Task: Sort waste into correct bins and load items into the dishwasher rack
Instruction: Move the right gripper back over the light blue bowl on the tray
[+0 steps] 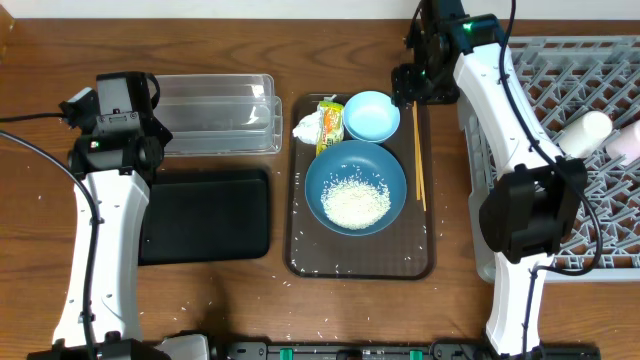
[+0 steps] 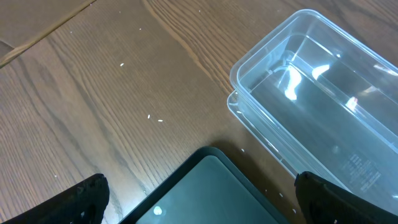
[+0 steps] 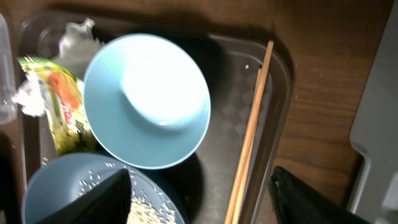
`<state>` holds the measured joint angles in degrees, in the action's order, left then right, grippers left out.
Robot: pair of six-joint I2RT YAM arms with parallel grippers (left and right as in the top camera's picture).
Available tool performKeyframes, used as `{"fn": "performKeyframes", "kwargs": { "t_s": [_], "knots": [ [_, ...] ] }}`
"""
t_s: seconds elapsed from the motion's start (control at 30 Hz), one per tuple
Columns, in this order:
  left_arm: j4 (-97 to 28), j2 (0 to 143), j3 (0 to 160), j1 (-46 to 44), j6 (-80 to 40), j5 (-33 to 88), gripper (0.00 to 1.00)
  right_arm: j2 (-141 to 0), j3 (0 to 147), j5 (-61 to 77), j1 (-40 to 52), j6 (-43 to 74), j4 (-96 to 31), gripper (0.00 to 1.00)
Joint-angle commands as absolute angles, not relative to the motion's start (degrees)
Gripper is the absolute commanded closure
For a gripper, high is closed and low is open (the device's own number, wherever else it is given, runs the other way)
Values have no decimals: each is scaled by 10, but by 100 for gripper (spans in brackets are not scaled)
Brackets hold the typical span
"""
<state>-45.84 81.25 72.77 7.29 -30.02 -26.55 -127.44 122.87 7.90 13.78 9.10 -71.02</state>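
On the brown serving tray [image 1: 300, 250] a large blue bowl [image 1: 355, 187] holds a heap of white rice [image 1: 355, 206]. Behind it stand a small light-blue bowl [image 1: 371, 116], a yellow-green wrapper [image 1: 329, 125] and a crumpled tissue [image 1: 305, 127]. Chopsticks [image 1: 419, 160] lie along the tray's right side. My right gripper [image 1: 412, 85] is open and empty above the tray's far right corner. In the right wrist view its jaws [image 3: 199, 199] straddle the chopsticks [image 3: 249, 137], next to the small bowl [image 3: 147, 99]. My left gripper [image 2: 199, 199] is open and empty above the corners of the clear tub [image 2: 311, 93] and the black tray [image 2: 211, 193].
The clear tub [image 1: 215, 112] and black tray [image 1: 205, 215] lie left of the serving tray. The grey rack [image 1: 590, 90] stands at the right, with a white cup [image 1: 583, 133] lying in it. Loose rice grains dot the table near the front edge.
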Motion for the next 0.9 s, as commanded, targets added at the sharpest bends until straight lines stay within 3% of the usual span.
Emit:
{"fn": "performKeyframes", "kwargs": {
  "t_s": [0.0,0.2,0.33,0.53,0.87],
  "knots": [
    [-459,813,727,74,-303,-275,2,-1284,1229,71,143,98,-724,36],
    [-459,813,727,74,-303,-275,2,-1293,1229,49,143,98,-748,37],
    [-459,813,727,74,-303,-275,2,-1298,1229,41,141,98,-746,31],
    [-459,813,727,74,-303,-275,2,-1305,1229,41,139,98,-743,29],
    [-459,813,727,74,-303,-275,2,-1305,1229,101,153,98,-726,33]
  ]
}}
